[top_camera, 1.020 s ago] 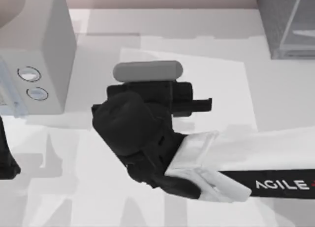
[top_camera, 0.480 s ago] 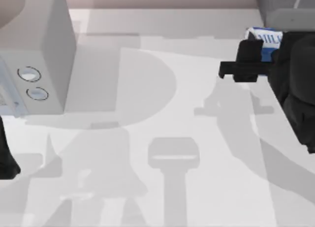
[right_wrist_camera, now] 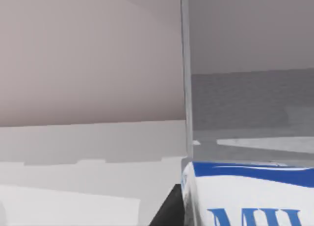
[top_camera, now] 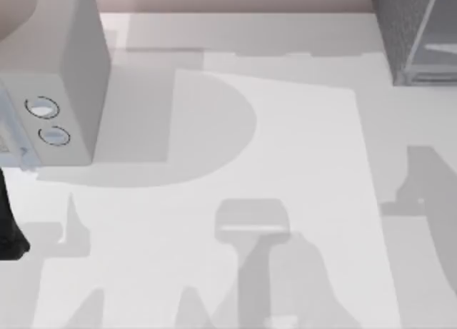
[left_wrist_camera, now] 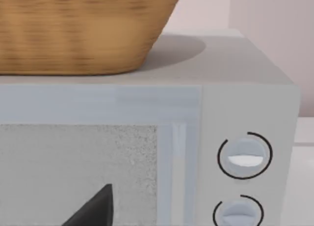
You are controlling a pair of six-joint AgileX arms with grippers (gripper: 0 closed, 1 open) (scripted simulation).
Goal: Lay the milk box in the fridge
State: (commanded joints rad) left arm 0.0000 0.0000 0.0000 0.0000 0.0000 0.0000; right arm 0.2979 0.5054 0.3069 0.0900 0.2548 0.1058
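The right claw's finger (right_wrist_camera: 167,209) appears in the right wrist view as a dark sliver pressed against the side of the milk box (right_wrist_camera: 245,196); the claw looks to be pinching the carton, though the other finger is hidden behind it. The milk box, white with a blue top edge and blue lettering, sits close under the camera, just beside the fridge (top_camera: 414,33), whose pale frame edge rises upright right behind it with the dark grey speckled interior beyond. In the top view the fridge stands at the far right corner of the bench (top_camera: 285,165). The left claw (left_wrist_camera: 93,209) hangs parked in front of the light grey box with two round dials (top_camera: 64,79) at the bench's left; whether its fingers are spread I cannot tell. A wicker basket (left_wrist_camera: 83,30) rests on top of that box
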